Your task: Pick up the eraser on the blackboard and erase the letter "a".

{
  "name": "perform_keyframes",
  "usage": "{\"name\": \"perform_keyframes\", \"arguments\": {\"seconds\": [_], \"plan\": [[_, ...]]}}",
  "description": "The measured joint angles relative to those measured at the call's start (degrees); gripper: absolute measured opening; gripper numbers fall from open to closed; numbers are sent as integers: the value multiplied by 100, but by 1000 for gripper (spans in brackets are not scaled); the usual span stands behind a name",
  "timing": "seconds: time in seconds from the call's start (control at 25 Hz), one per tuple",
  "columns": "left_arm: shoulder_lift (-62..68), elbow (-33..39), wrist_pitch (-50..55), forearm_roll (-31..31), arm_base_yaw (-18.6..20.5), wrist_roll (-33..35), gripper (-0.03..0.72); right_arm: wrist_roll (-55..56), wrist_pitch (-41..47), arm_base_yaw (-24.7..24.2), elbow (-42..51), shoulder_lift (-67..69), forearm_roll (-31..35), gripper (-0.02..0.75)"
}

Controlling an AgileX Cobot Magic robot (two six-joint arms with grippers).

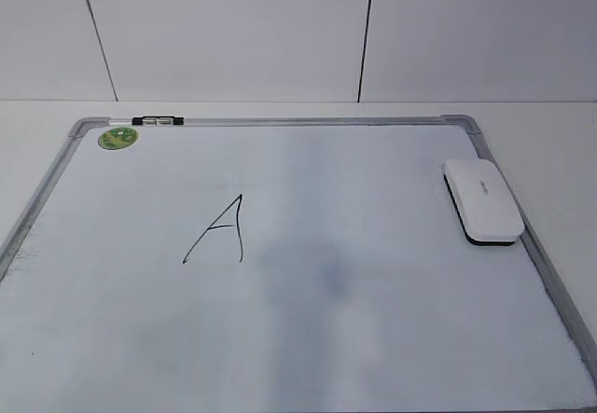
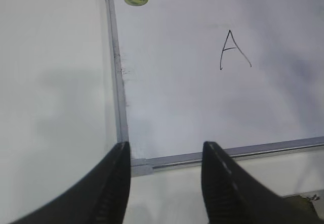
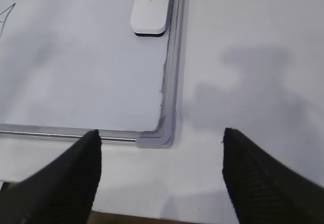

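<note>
eraser [image 1: 482,199]: right edge of blackboard [image 1: 280,338]; likely light, rigid, smooth; grasp across long sides. left gripper [image 2: 164,155], right gripper [image 3: 161,143]: both spread, empty.

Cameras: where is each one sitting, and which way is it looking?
Exterior view: in front, above the table, looking slantwise down at the blackboard; no robot shows.
Left wrist view: over the near left corner; the open left gripper shows.
Right wrist view: over the near right corner; the open right gripper shows.
Shared: exterior and right wrist both show the eraser.
</note>
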Motion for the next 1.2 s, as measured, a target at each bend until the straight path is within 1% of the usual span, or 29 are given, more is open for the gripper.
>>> {"name": "perform_keyframes", "arguments": {"seconds": [0.2, 0.44, 0.64, 0.88, 1.04, 1.2], "plan": [[-256, 393, 0, 58, 0, 19, 348, -3, 0, 0, 213, -336, -294, 593], [-312, 821, -48, 62, 0, 19, 348, -13, 0, 0, 575, -538, -414, 593], [-312, 983, -384, 62, 0, 19, 348, -13, -23, 0, 760, -617, -436, 593], [-312, 1298, -852, 62, 0, 19, 348, -13, -402, 0, 868, -641, -486, 593], [-312, 1347, -985, 62, 0, 31, 348, -16, -624, 0, 990, -641, -522, 593], [-312, 1347, -998, 62, 0, 31, 348, -25, -648, 0, 1013, -641, -531, 593]]}}
